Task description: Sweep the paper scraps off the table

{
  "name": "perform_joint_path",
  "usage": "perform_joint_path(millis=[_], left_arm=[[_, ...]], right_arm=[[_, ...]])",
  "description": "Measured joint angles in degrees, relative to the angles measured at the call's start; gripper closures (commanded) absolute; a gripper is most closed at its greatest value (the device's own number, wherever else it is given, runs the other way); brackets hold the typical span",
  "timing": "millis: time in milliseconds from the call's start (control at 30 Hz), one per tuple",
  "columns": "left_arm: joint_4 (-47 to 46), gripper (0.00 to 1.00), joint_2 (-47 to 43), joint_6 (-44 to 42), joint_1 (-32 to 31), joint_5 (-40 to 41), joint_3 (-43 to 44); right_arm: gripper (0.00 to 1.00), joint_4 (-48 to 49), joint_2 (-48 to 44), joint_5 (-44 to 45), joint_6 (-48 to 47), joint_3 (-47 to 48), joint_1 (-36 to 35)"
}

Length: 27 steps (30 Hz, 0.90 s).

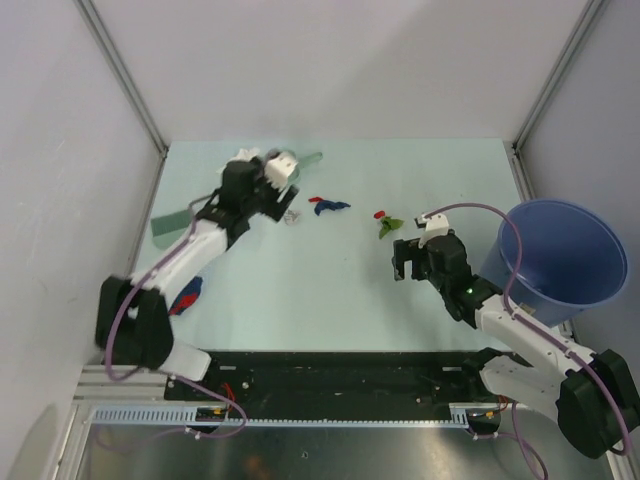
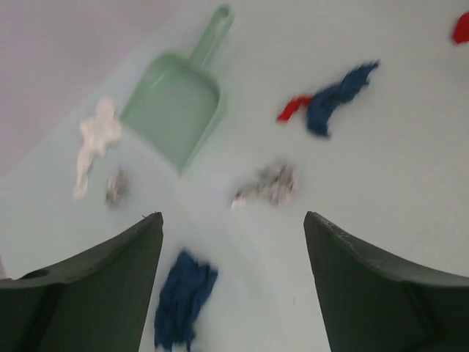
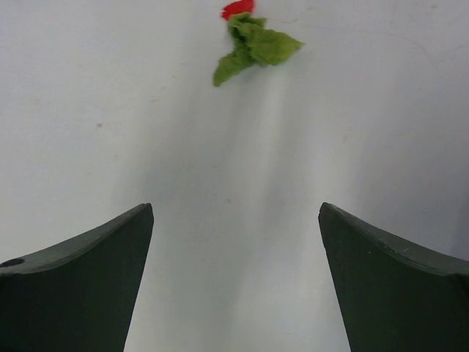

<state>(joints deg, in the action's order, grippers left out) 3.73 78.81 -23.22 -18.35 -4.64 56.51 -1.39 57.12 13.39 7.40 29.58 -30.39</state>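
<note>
Lying scattered across the bench (image 1: pixel 300 290): paper scraps (image 1: pixel 329 206), blue-red, green-red, grey, white, blue. Green dustpan (image 2: pixel 176 110) sits just beside the white scrap. Blue bucket (image 1: pixel 560 240) stands by the right arm. Left claw (image 2: pixel 233 220) released above scraps; right claw (image 3: pixel 236 213) released, facing the green scrap.

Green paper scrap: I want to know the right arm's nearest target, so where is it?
In the top view the green paper scrap lies right of centre on the table, beside a small red scrap, just beyond the open right gripper.
</note>
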Motion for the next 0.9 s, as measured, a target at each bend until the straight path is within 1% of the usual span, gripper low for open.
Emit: perform_joint_path(millis=[67, 167, 300, 400, 500, 700, 833, 867, 900], left_arm=[[1.46, 0.23, 7.69, -0.39, -2.69, -0.31, 8.24], [4.85, 0.23, 19.61, -0.61, -4.79, -0.13, 20.13], [9.38, 0.22, 35.39, -1.09, -5.11, 2.91, 35.69], [12.31, 0.21, 44.46, -1.90, -4.81, 6.19, 44.24], [16.00, 0.22, 52.39, -2.32, -4.26, 9.22, 53.18], [21.73, 0.28, 61.00, -1.42, -1.18, 8.46, 65.99], [24.30, 0.34, 63.28, -0.79, 1.18, 5.01, 68.61], [25.07, 0.36, 63.60, -0.72, 1.73, 3.85, 68.74], [25.70, 0.40, 63.84, -0.70, 2.05, 2.86, 68.76]], right_arm=[[0.00, -0.09, -0.22, -3.02, 0.50, 0.15, 0.22], [0.00, -1.09, -0.04, -6.60, 0.94, 1.14, 0.26], [0.00, -1.95, 0.63, -8.92, 1.14, 2.69, 0.28], [0.00, -2.91, 0.79, -9.53, 1.16, 3.08, 0.31], [0.00, -4.24, 0.81, -9.79, 1.18, 3.17, 0.31], [0.00, -5.31, 0.83, -9.77, 1.46, 3.28, 0.33], [0.00, -5.97, 0.96, -9.70, 1.55, 3.65, 0.37], [0.00, -6.10, 1.11, -9.55, 1.55, 3.80, 0.39], [0.00, -6.10, 1.25, -9.51, 1.55, 3.87, 0.42]])
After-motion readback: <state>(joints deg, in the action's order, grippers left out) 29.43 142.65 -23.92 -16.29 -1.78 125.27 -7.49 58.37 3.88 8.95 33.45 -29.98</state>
